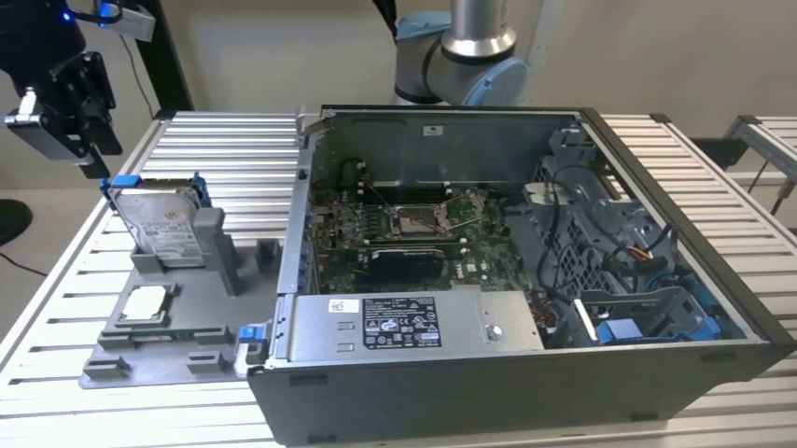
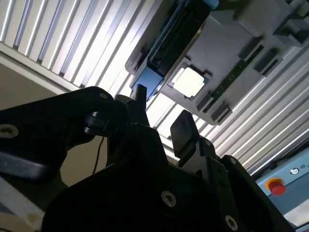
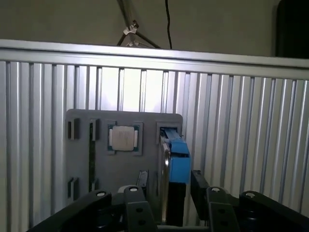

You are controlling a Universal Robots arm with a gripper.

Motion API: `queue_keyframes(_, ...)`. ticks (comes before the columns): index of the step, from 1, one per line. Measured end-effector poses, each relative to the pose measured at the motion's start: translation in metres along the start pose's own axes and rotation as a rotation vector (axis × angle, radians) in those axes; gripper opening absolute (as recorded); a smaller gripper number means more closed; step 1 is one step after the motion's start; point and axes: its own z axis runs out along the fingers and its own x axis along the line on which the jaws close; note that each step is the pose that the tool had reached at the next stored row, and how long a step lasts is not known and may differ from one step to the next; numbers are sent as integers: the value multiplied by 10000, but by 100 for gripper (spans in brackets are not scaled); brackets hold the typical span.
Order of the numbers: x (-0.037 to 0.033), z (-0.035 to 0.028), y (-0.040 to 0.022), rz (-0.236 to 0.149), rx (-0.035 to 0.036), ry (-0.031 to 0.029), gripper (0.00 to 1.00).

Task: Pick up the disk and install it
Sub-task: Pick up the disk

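Black fingers (image 3: pixel 198 182) of the gripper (image 3: pixel 170 178) are spread wide and hold nothing. They hang just above the disk (image 1: pixel 164 219), which stands on its edge in a grey holder (image 1: pixel 215 245). A processor chip (image 1: pixel 146 303) lies near it. An open computer case (image 1: pixel 436 397) sits beside them on the slatted table (image 1: pixel 224 149).

No legible text; print on disk (image 1: pixel 160 224) label and grey box (image 1: pixel 492 322) stickers too small to read.

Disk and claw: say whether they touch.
Cannot tell: in the exterior view the claw ends right beside the disk, at its top corner; gap or contact unclear.
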Motion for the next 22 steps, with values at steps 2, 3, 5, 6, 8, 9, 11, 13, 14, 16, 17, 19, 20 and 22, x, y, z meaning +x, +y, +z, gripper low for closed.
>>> queue_keyframes(2, 2, 35, -1, -71, -3, -3, 100)
queue_keyframes(3, 3, 53, -4, -72, -3, -5, 100)
queue_keyframes(5, 4, 88, -14, -72, -4, -6, 100)
queue_keyframes(6, 5, 106, -19, -72, -4, -7, 100)
queue_keyframes(8, 7, 144, -28, -71, -8, -8, 100)
queue_keyframes(9, 8, 161, -30, -70, -13, -8, 100)
queue_keyframes(11, 10, 198, -35, -70, -23, -9, 100)
queue_keyframes(13, 11, 235, -39, -70, -29, -10, 100)
queue_keyframes(14, 12, 252, -42, -70, -33, -9, 100)
queue_keyframes(16, 14, 288, -47, -69, -41, -9, 100)
queue_keyframes(17, 13, 307, -49, -68, -44, -10, 100)
queue_keyframes(19, 6, 335, -51, -67, -56, -12, 100)
queue_keyframes(20, -3, 349, -52, -64, -57, -16, 100)
queue_keyframes(22, -20, 374, -52, -52, -69, -27, 100)
